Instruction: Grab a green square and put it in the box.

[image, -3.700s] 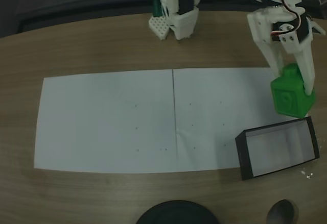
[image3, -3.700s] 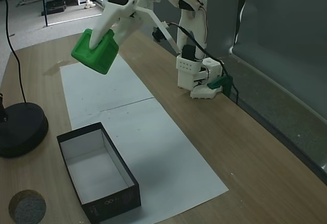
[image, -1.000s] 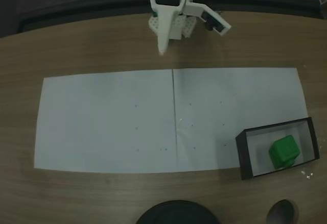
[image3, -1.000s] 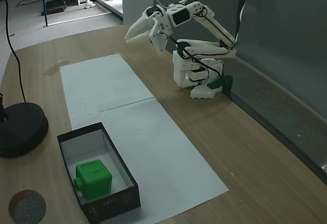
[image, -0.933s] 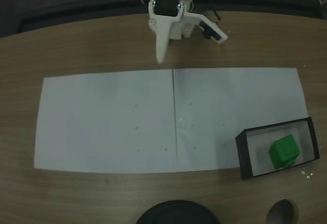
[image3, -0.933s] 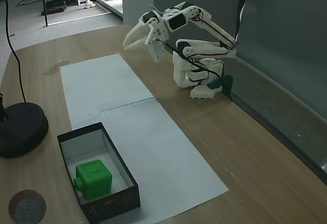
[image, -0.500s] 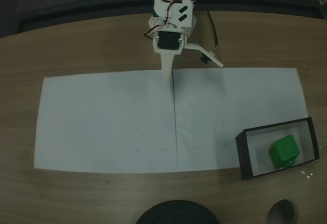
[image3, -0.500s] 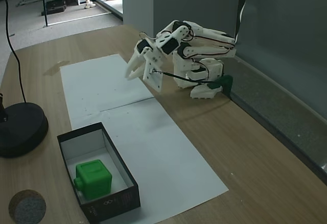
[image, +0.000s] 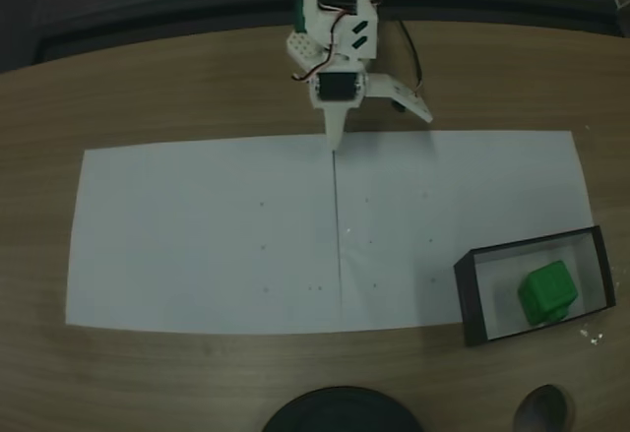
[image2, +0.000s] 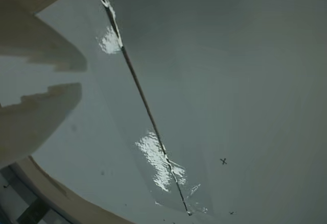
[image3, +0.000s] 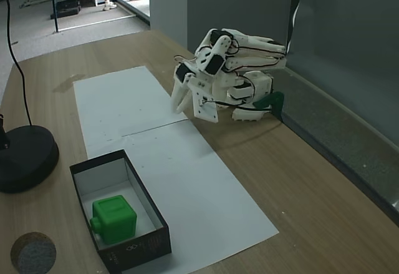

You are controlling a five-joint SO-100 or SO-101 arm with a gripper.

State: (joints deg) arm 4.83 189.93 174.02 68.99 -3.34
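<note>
Folded lower than half a second ago, the white arm now hunches against its base, its end effector tipped down at the far edge of the white paper sheets where the two sheets meet, while the green square lies just as it did inside the box. Both fixed views show the cube resting on the pale floor of the black-walled tray, toward its end nearest the counter's edge in the angled view, with its knob pointing sideways; it sits apart from the arm, well across the paper. The end effector's jaws stand partly open with nothing between them, one finger and its neighbour framing bare paper and the dark seam in the wrist view. Judged from this layout, the task looks complete and the arm appears to be parking. Little remains to go wrong: the likeliest trouble is the downturned fingertip catching the paper's edge or seam as the arm settles, which could drag the sheets and nudge the light tray resting on them. A black lamp base stands near the box.
</note>
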